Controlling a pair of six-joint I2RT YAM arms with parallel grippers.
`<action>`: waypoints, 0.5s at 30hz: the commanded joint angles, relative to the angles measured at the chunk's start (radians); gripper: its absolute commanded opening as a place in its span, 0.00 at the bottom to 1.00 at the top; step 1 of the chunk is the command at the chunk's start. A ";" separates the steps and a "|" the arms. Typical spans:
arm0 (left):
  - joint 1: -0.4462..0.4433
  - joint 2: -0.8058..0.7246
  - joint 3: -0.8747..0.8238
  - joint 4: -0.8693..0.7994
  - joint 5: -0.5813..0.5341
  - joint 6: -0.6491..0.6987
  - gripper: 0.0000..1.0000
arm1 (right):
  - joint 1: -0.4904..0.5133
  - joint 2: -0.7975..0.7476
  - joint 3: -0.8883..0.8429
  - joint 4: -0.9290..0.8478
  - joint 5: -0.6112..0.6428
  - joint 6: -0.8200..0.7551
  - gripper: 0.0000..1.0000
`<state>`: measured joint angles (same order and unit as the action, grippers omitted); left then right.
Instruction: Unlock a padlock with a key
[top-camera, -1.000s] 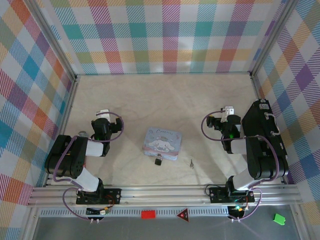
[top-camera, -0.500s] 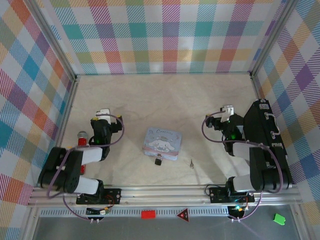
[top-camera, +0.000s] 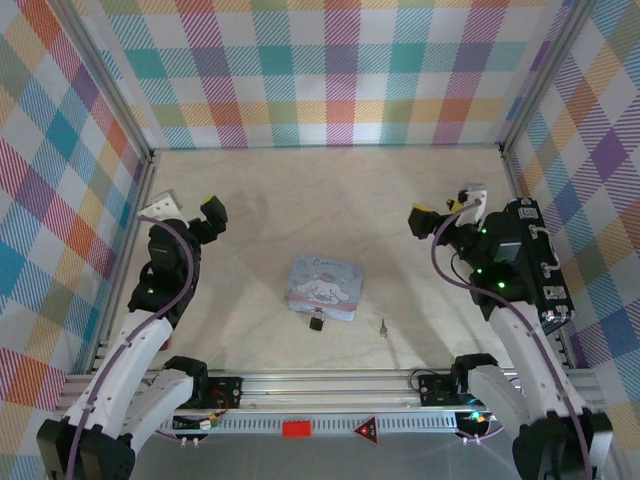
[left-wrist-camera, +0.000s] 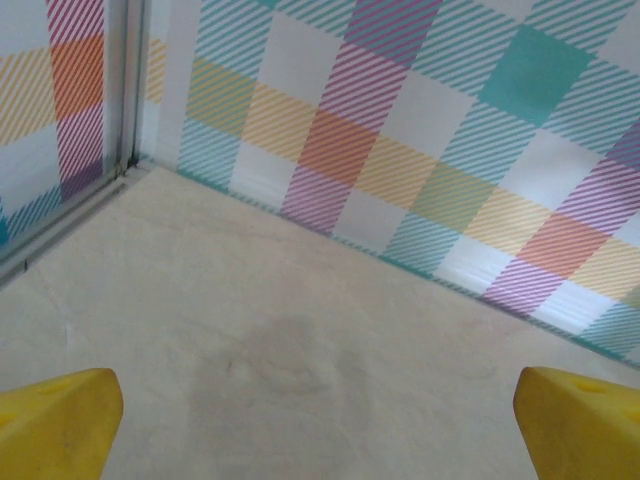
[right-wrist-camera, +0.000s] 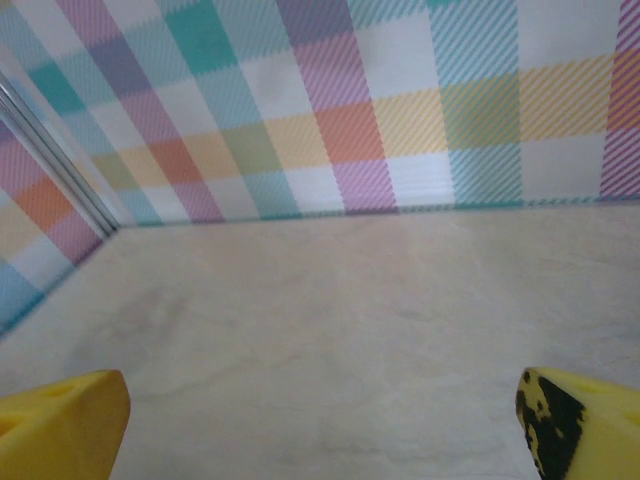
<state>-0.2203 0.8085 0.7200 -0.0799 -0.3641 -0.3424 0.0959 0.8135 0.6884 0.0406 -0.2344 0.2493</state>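
- Left gripper (top-camera: 187, 210) and right gripper (top-camera: 445, 207) are spread wide, nothing held.
- Just beside the tin (top-camera: 323, 287) the padlock (top-camera: 316, 324) is seen, the key (top-camera: 383, 326) near it.
- The key is best pinched from above, jaws narrowed first.

A pale, marbled beige desk (top-camera: 330, 200) is enclosed on three sides by plaid walls (top-camera: 330, 70) in pastel checks; an aluminium rail (top-camera: 330, 385) borders the desk's near edge.

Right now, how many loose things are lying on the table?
5: a pastel tin near the middle, a tiny black padlock at its near edge, a small key to its right, a large black case at the right edge, and a red thing mostly hidden at the left. More may lie hidden.
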 joint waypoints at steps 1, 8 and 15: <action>-0.002 -0.019 0.043 -0.367 0.007 -0.136 1.00 | 0.001 -0.097 0.047 -0.306 -0.002 0.174 0.99; -0.001 -0.094 -0.041 -0.444 0.153 -0.257 1.00 | 0.001 -0.268 -0.003 -0.422 0.004 0.292 0.99; -0.045 -0.043 -0.073 -0.389 0.409 -0.159 1.00 | 0.007 -0.149 0.063 -0.651 -0.108 0.331 0.99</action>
<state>-0.2321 0.7620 0.6670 -0.4694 -0.0727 -0.5083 0.0963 0.6128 0.7158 -0.4679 -0.2707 0.5358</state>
